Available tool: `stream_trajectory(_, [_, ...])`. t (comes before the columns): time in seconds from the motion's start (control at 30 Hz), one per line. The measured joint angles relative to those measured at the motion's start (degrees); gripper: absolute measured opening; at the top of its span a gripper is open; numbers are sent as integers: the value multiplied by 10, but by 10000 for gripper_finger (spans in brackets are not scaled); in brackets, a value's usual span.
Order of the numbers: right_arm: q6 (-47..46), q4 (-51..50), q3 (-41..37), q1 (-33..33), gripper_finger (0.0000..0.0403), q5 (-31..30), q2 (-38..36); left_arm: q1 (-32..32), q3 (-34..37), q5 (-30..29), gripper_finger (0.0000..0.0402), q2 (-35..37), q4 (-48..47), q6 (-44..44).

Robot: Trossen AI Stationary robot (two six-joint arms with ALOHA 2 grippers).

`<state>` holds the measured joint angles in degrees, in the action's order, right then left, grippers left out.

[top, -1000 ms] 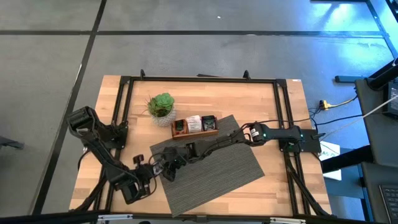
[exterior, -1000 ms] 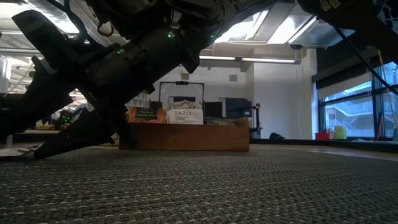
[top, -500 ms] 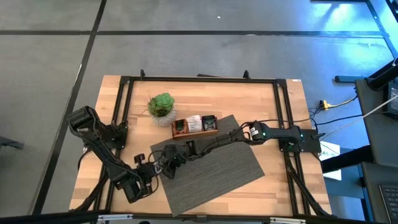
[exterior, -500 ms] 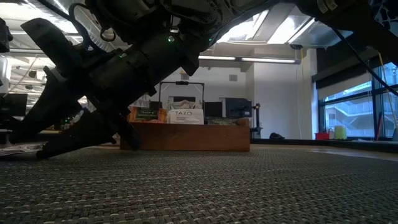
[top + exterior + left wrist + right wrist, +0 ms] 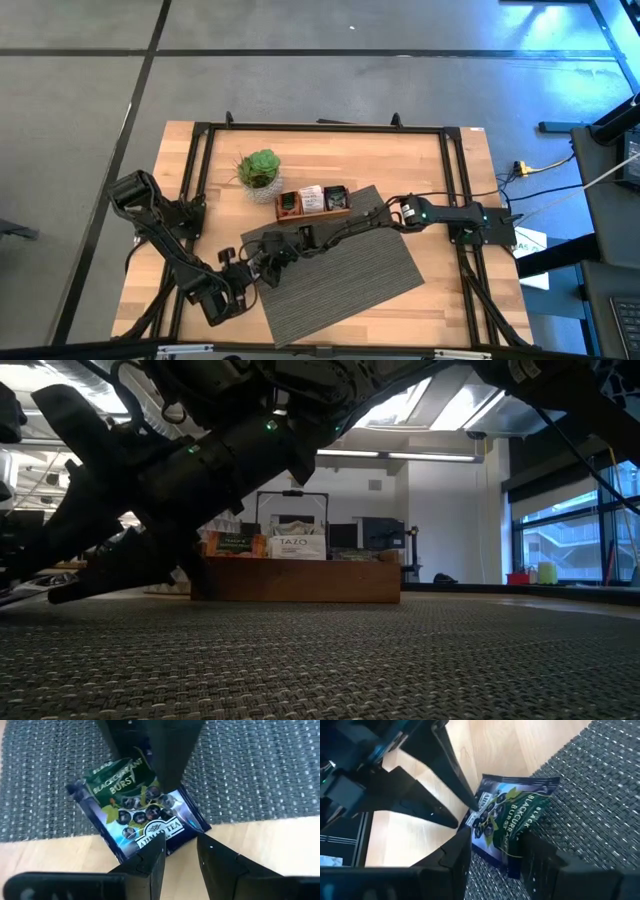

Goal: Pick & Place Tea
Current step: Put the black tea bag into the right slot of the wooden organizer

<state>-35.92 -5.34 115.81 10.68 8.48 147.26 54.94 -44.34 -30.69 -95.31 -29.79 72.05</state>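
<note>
Left wrist view: sachet (image 5: 137, 810) astride mat edge (image 5: 60, 838)

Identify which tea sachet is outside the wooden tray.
The dark blue blackcurrant sachet, lying between both tools at the grey mat's edge; the other sachets stand in the tray.

One sachet (image 5: 137, 815), two claws, one tray (image 5: 314, 210).

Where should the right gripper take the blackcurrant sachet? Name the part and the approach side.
Take the blackcurrant sachet by its green-printed end, coming from over the mat. It is flat and thin, and the left gripper is open at the opposite end, so the right gripper best closes its fingers across both faces.
</note>
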Motion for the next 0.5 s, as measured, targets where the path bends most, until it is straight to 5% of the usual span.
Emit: stream_trajectory(0.5, [2,15,0,0,152,-8,0,-1,-2,-7,109,-22,29,-15])
